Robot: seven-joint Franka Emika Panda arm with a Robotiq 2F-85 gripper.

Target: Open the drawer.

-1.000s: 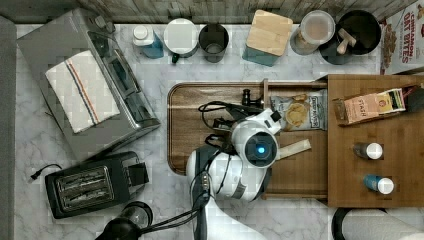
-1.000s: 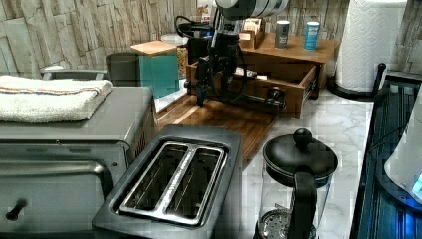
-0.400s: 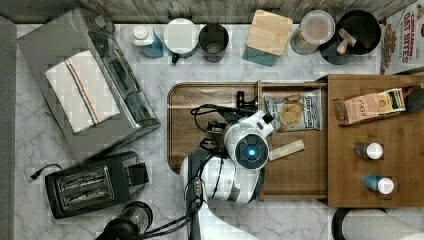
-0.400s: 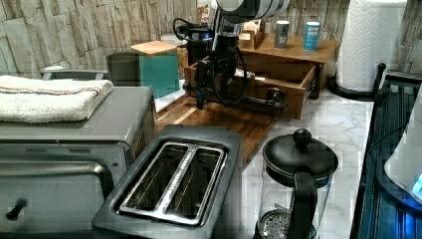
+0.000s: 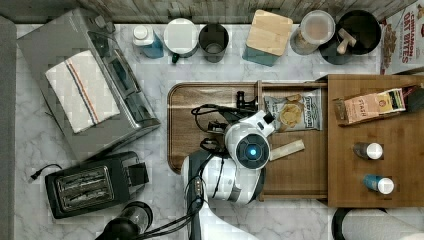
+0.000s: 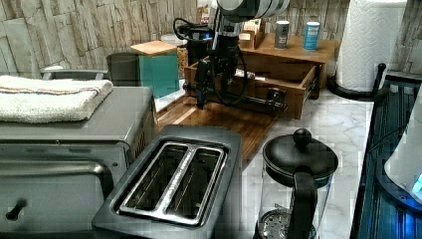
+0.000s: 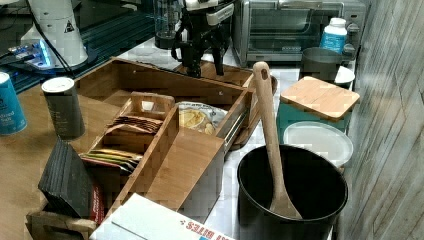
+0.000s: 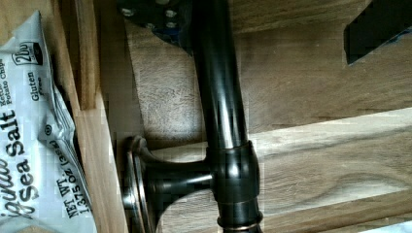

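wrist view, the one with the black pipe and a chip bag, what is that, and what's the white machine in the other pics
The white machine is a robot arm, seen from above in the top view. The left and right views show the same counter from two sides. The wrist view comes from a camera on the arm's wrist, looking past its gripper. The black pipe is the bar handle of a wooden drawer, which stands pulled out over a dark tray. The fingers are apart, one on either side of the bar, holding nothing. A bag of chips lies in the drawer. Also on the counter are a toaster and a toaster oven with a towel on top.
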